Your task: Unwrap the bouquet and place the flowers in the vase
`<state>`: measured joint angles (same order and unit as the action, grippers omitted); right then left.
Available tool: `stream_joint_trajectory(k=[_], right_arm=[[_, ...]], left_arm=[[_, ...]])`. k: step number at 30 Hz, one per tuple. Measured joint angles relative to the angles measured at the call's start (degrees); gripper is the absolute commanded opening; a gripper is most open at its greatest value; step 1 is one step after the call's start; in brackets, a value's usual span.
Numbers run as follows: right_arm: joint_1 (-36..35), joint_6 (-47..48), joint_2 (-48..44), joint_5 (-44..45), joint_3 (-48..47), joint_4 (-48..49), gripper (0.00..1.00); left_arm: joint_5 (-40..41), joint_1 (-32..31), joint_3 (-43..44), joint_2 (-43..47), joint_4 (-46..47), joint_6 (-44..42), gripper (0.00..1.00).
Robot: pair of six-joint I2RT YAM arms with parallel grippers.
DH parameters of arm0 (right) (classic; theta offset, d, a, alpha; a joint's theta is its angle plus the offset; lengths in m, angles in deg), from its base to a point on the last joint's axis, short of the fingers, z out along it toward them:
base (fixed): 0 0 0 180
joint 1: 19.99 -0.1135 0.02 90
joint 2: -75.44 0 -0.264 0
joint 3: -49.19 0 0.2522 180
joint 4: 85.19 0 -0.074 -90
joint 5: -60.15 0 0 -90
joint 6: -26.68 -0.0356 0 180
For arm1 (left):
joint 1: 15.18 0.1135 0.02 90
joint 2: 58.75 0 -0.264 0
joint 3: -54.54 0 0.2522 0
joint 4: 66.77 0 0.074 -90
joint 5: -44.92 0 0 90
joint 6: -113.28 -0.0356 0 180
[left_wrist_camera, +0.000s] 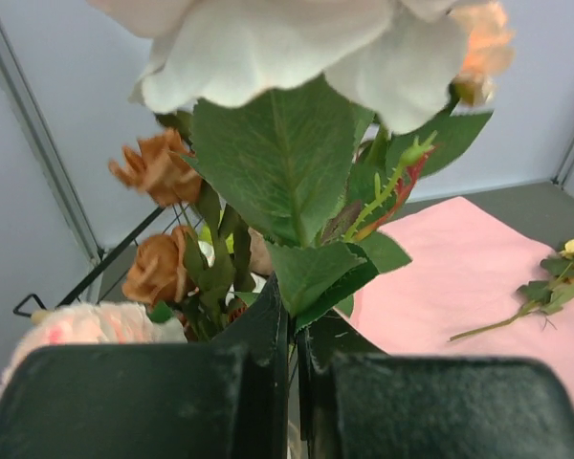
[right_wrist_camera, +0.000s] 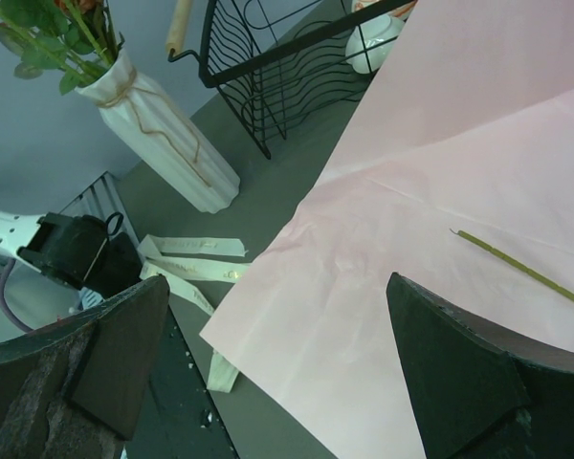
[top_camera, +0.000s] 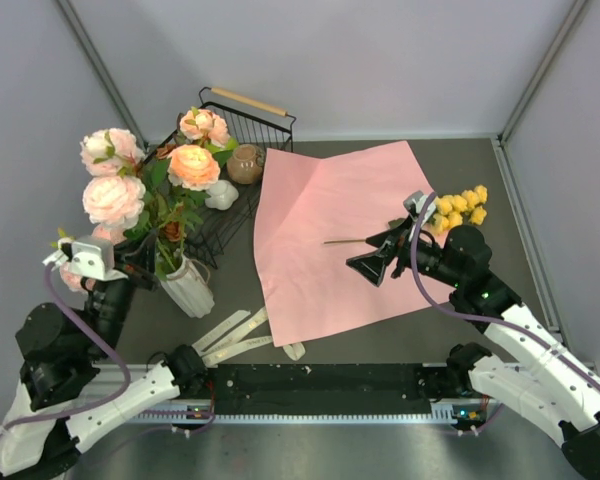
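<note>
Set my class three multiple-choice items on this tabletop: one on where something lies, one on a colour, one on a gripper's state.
1. Seen from above, the spray of small yellow artificial roses lies at which side of the flat sheet of wrapping paper? A left B right C near
2. That sheet is: A blue B white C pink
3. The right gripper is: A open, empty B shut on a stem C shut on the sheet
Answers: 1 B, the blooms lie off its right edge, stem on it. 2 C, pink in every view. 3 A, its fingers stand wide apart above the sheet, gripping nothing.
</note>
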<state>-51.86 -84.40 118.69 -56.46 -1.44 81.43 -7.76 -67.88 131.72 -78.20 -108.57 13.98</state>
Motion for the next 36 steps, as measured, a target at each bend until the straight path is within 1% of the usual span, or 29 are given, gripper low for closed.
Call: stream_joint_trajectory(k=[4,5,6,7,8,10,13,16,18,22,24,27,30,31,33,36], right_arm=[[0.0,-0.2,0.02,-0.02,0.02,0.04,0.97],[0.0,-0.24,0.07,-0.02,0.02,0.07,0.97],[0.0,-0.52,0.11,-0.07,0.02,0.15,0.97],[0.0,-0.59,0.2,-0.07,0.02,0.24,0.97],[0.0,-0.63,0.35,-0.15,0.02,0.39,0.97],[0.0,-0.81,0.79,-0.24,0.02,0.42,0.97],[0.0,-1.05,1.38,-0.26,0.04,0.42,0.97],[0.0,-1.22,1.68,-0.26,0.04,0.46,0.97],[0.0,-1.49,1.95,-0.24,0.04,0.57,0.97],[-0.02,-2.58,2.47,1.07,0.07,0.61,0.97],[-0.02,-3.98,3.02,3.82,0.07,0.46,0.97],[-0.02,-7.52,4.66,10.75,0.11,-0.42,0.97],[0.48,-13.31,6.95,18.12,0.68,-2.01,0.95],[1.18,-15.96,7.72,19.85,1.31,-2.47,0.94],[3.93,-21.27,9.55,21.94,2.84,-3.32,0.92],[10.32,-28.48,13.18,23.98,5.01,-3.87,0.89]], left_arm=[[2.45,0.0,-6.56,4.11,1.49,0.22,0.0],[3.08,0.0,-7.45,4.74,1.46,0.33,0.06],[3.87,0.0,-8.09,5.14,1.44,0.46,0.2],[4.46,0.0,-8.5,5.49,1.42,0.61,0.46],[5.03,-0.02,-8.7,5.7,1.27,0.61,0.58],[6.05,-0.02,-8.81,6.23,0.79,1.51,0.71],[7.02,0.0,-8.63,7.32,0.07,2.58,0.78],[6.73,-0.02,-6.29,7.58,-1.51,3.37,0.81],[5.33,-0.04,-2.89,7.56,-2.64,3.74,0.82],[0.26,-0.17,5.84,7.26,-3.54,4.68,0.85],[-3.67,-0.22,9.46,7.02,-3.52,5.03,0.86],[-12.13,-0.31,14.56,5.29,-3.28,5.55,0.86],[-21.31,-0.35,17.7,1.84,-2.99,6.36,0.86],[-25.64,-0.37,18.6,-0.17,-2.97,6.6,0.86],[-32.59,-0.39,19.06,-3.87,-2.93,6.95,0.85],[-43.36,-0.37,18.16,-11.56,-3.23,7.72,0.81]])
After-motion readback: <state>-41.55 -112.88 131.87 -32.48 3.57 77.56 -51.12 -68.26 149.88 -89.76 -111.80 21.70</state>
